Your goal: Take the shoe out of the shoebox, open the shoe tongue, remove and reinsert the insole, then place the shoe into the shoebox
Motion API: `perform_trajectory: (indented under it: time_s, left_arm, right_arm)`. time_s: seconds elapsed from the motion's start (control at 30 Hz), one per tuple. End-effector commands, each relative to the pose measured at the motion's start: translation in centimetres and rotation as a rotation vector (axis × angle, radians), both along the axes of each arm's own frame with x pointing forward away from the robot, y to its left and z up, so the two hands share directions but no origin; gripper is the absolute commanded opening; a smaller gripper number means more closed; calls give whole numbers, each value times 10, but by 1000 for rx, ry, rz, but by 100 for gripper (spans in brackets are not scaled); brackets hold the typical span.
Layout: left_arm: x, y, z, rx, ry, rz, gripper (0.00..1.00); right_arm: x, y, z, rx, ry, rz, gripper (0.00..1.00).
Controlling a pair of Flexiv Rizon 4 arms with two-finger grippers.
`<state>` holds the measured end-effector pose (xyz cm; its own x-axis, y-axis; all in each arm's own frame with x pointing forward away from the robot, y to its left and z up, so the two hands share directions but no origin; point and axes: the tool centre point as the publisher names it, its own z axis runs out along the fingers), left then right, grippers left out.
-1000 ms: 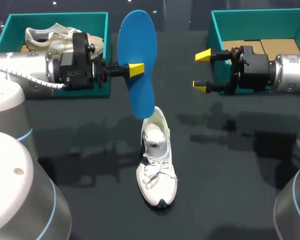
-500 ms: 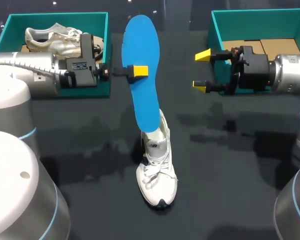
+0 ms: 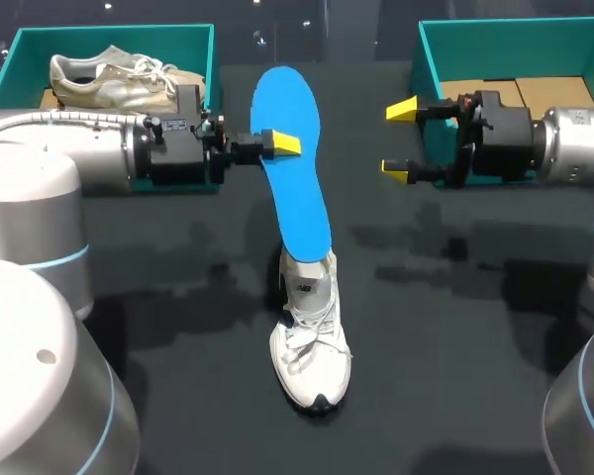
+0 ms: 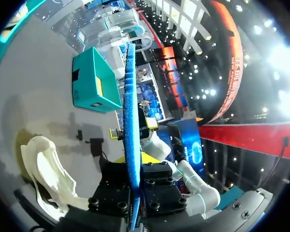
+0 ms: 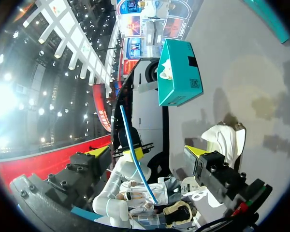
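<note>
A blue insole [image 3: 295,168] hangs tilted above the table, with my left gripper [image 3: 277,144] shut on its upper part. Its lower end overlaps the heel opening of the white shoe [image 3: 310,332], which lies on the dark table with its toe toward me. In the left wrist view the insole [image 4: 131,106] runs edge-on between the fingers of the left gripper [image 4: 134,183], with the shoe [image 4: 43,169] beside it. My right gripper [image 3: 401,139] stands open and empty to the right of the insole. In its own view the right gripper [image 5: 147,151] faces the insole [image 5: 135,154] and the shoe [image 5: 227,140].
A teal shoebox [image 3: 193,38] at the back left holds a second pale shoe [image 3: 119,79]. Another teal shoebox [image 3: 436,45] with a cardboard floor stands at the back right, behind my right arm. Bare dark table lies around the shoe.
The left arm has turned and carried the insole down and to the right, so its lower end is now above the shoe's heel opening. The right arm has not moved.
</note>
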<state>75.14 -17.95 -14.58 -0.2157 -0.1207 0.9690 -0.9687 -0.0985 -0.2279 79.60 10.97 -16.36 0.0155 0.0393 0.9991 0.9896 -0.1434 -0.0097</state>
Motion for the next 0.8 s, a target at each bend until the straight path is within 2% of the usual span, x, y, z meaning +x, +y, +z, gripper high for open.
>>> perform_trajectory:
  time_s: [0.03,0.2,0.43,0.7,0.8]
  left_arm:
    - [1,-8,-13,-20,35,16,0]
    - [2,-12,-21,-37,130,32,0]
    - [5,-17,-31,-36,194,42,0]
    - [8,-21,-37,-58,235,51,0]
    - [9,-23,-38,-67,246,57,0]
  right_arm:
    - [0,1,0,-2,1,0,100]
    - [0,1,0,-2,1,0,100]
    - [0,1,0,-2,1,0,100]
    - [0,1,0,-2,1,0,100]
    - [0,-3,4,-42,-20,2,100]
